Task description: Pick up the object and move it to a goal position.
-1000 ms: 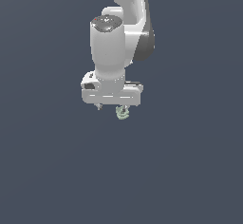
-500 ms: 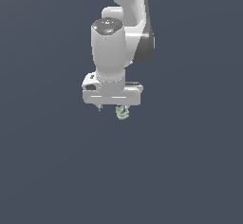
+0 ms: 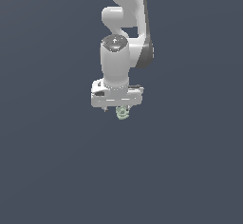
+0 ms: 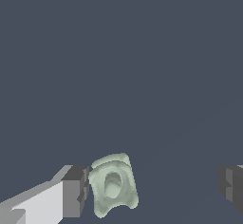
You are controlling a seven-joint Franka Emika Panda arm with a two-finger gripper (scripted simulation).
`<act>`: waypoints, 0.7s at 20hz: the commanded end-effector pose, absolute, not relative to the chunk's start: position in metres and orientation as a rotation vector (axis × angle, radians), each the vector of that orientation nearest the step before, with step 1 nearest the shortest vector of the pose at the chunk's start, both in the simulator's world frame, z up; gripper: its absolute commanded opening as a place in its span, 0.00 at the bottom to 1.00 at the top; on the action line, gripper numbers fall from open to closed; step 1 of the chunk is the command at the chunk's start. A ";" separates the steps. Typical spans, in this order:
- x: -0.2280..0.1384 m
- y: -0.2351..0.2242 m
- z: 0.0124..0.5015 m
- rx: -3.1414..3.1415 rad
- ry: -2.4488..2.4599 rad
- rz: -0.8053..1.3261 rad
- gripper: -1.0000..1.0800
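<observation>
Object (image 4: 113, 185) seemingly against one finger (image 4: 76, 192)

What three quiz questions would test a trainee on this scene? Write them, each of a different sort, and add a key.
1. True or false: the gripper is shut on the object.
2. Between the fingers, the object lies: A) midway; B) close beside one, far from the other; C) touching both.
3. Fill in: in the exterior view, the object shows just ___ the gripper's white body.

Key: 1 false, the jaws stand wide apart; 2 B; 3 below.
</observation>
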State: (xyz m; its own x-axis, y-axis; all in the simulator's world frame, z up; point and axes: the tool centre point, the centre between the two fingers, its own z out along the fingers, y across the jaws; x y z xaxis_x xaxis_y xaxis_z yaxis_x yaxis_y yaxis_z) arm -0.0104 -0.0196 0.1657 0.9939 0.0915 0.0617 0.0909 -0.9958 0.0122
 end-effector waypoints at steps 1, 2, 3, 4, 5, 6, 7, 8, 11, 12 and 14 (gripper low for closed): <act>-0.025 -0.014 0.147 3.123 0.232 0.075 0.96; -0.031 -0.012 0.140 3.121 0.270 0.065 0.96; -0.037 -0.009 0.133 3.118 0.305 0.057 0.96; -0.043 -0.007 0.127 3.116 0.338 0.049 0.96; -0.048 -0.005 0.121 3.113 0.368 0.041 0.96; -0.053 -0.004 0.116 3.111 0.396 0.035 0.96; -0.058 -0.002 0.111 3.108 0.421 0.029 0.96; -0.062 -0.001 0.107 3.106 0.445 0.023 0.96; -0.073 0.003 0.097 3.100 0.499 0.010 0.96; -0.075 0.003 0.095 3.098 0.513 0.007 0.96; -0.079 0.005 0.092 3.096 0.532 0.003 0.96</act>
